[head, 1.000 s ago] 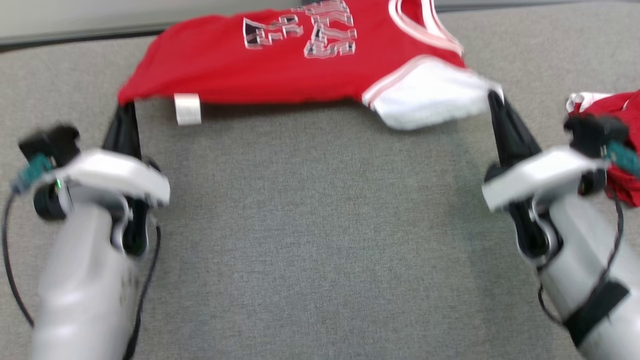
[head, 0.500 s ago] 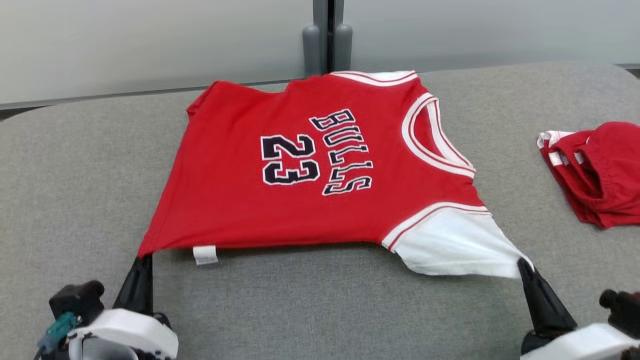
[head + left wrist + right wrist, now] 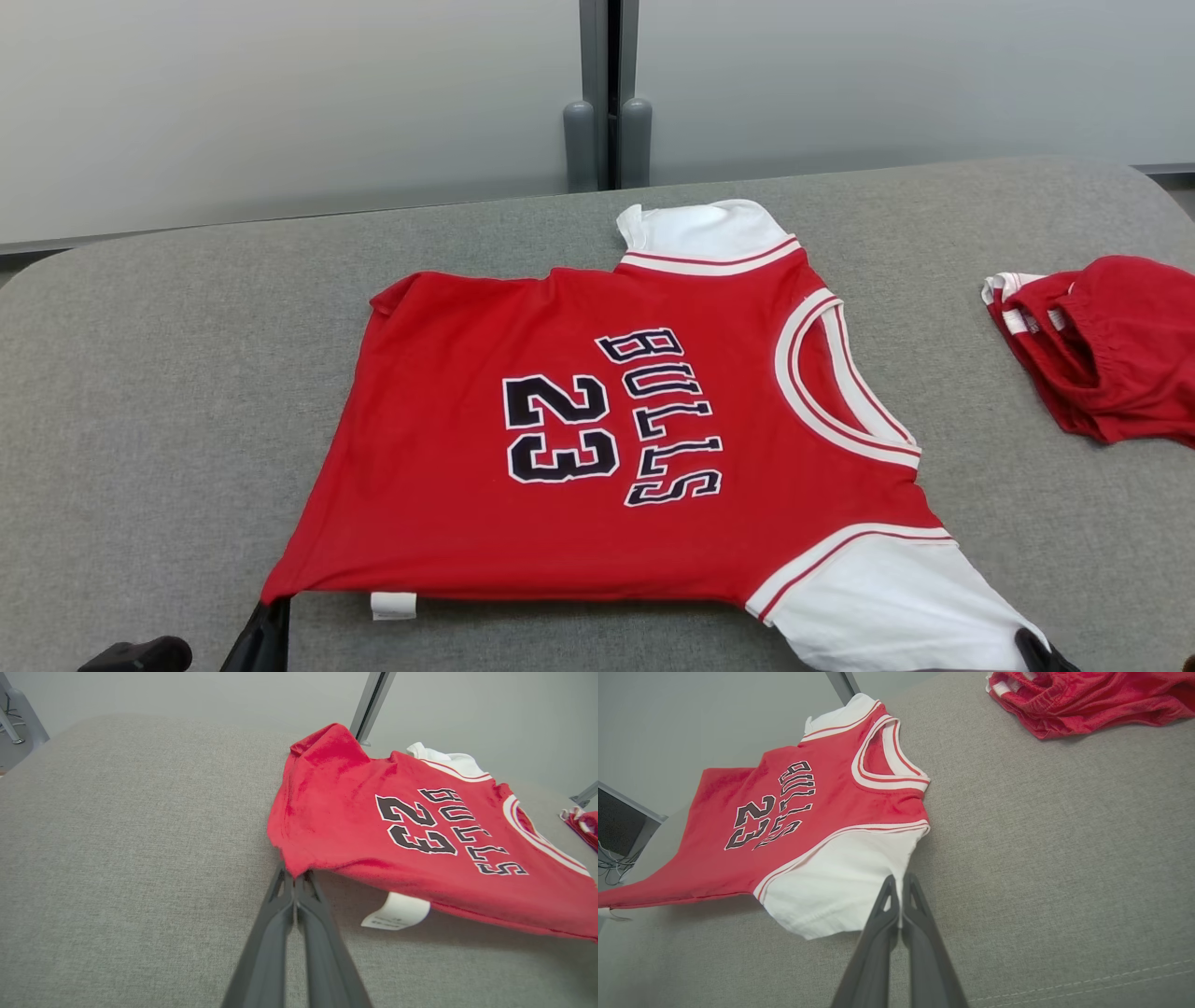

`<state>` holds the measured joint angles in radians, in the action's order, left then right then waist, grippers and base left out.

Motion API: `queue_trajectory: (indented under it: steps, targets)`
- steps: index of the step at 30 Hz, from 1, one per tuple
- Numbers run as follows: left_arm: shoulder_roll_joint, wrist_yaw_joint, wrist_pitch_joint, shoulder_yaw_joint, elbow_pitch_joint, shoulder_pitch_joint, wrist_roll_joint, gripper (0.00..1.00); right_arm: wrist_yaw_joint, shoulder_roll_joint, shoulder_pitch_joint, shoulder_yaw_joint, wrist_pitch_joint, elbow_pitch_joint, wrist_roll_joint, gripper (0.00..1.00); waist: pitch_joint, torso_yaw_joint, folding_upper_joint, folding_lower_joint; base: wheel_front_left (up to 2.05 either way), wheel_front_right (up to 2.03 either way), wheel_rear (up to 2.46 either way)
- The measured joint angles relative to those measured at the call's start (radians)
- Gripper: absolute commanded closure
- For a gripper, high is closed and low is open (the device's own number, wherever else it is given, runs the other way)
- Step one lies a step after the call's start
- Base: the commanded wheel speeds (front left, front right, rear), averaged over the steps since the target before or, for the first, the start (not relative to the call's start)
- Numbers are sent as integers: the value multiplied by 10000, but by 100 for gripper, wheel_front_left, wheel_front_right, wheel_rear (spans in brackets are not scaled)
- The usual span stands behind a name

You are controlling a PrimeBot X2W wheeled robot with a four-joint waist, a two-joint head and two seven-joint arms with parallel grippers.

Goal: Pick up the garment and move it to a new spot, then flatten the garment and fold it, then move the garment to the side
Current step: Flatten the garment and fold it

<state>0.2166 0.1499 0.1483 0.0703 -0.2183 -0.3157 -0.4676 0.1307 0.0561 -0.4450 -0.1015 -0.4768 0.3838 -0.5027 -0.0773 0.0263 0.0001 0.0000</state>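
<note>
Head view: left hand [image 3: 265, 637] and right hand [image 3: 1038, 651] cut by bottom edge. Near sleeve of red basketball jersey with white sleeves [image 3: 597, 448] clipped by same edge. Right edge cuts crumpled red fabric garment with white trim [image 3: 1102, 345]. Print on small white fabric label [image 3: 393, 605] unreadable.

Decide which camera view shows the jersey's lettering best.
The head view: the jersey lies nearly whole and its lettering faces the camera. Both wrist views catch the lettering at a low slant, foreshortened; smaller in the right wrist view.
</note>
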Motion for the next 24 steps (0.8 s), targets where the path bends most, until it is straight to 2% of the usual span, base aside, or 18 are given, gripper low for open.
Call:
queue_trajectory:
  steps: [4, 9, 18, 24]
  targets:
    - [159, 244, 568, 88, -865, -314, 98, 100, 0, -33, -59, -186, -301, 305, -50, 100, -36, -32, 0, 0, 0, 0, 0]
    - [255, 247, 1035, 249, -888, -201, 65, 100, 0, -44, 245, -155, -332, 12, -278, 100, -247, -46, 0, 0, 0, 0, 0]
    - [650, -343, 1739, 322, 228, 1350, -380, 100, 0, -50, 2289, 155, -240, -1147, -184, 100, -1080, -31, 0, 0, 0, 0, 0]
    - [648, -631, 1768, 190, 779, 2364, -848, 100, 0, 86, 3720, 244, 46, -1962, -270, 100, -1656, -67, 0, 0, 0, 0, 0]
